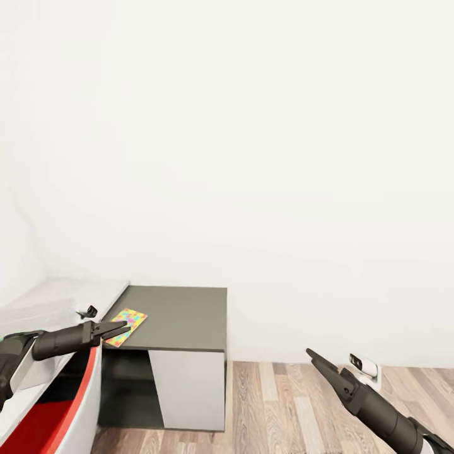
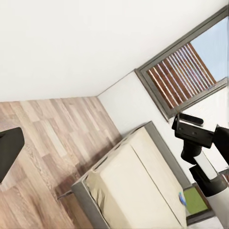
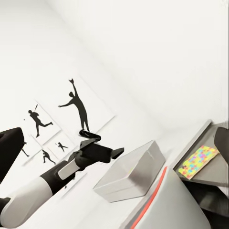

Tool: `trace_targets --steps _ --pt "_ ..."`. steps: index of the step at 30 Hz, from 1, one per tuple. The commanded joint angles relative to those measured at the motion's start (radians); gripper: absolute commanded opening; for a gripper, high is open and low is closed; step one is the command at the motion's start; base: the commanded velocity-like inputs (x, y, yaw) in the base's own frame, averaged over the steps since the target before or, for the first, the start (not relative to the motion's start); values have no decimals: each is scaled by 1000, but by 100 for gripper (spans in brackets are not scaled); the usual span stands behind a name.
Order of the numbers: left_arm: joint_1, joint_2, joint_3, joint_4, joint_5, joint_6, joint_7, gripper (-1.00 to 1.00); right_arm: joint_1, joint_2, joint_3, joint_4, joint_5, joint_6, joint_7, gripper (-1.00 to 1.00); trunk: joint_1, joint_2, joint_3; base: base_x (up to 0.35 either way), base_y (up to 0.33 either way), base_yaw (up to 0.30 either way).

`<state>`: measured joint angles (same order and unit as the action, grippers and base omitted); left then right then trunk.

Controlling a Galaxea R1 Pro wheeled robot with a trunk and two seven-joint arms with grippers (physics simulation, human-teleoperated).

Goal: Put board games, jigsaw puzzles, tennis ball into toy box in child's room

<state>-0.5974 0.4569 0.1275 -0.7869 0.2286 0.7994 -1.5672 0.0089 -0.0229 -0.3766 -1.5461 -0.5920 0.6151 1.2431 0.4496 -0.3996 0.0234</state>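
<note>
The left arm is a dark grey, matte tube ending in a black gripper with slim pointed fingers. The right arm is the same dark tube, tapering to a black gripper, with a white segment behind it. The piece of furniture by the table is white with a red stripe and a red inner surface.
</note>
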Motion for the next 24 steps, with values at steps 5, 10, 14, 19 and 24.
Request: trace_targets --steps 5,10,14,19,24 --pt "0 -1 0 0 0 10 -4 100 0 0 -4 0 -5 9 1 100 0 0 2 0 0 -277" --pt "1 -2 0 0 0 10 -4 100 0 0 -5 0 -5 9 1 100 0 0 5 0 0 -277" --pt "1 -3 0 0 0 10 -4 100 0 0 -5 0 -5 9 1 100 0 0 8 0 0 -277" --pt "1 -3 0 0 0 10 -4 100 0 0 -6 0 -5 9 0 100 0 0 11 0 0 -277" --pt "0 -2 2 0 0 10 -4 100 0 3 -6 -1 -2 9 -4 100 0 0 13 0 0 -277"
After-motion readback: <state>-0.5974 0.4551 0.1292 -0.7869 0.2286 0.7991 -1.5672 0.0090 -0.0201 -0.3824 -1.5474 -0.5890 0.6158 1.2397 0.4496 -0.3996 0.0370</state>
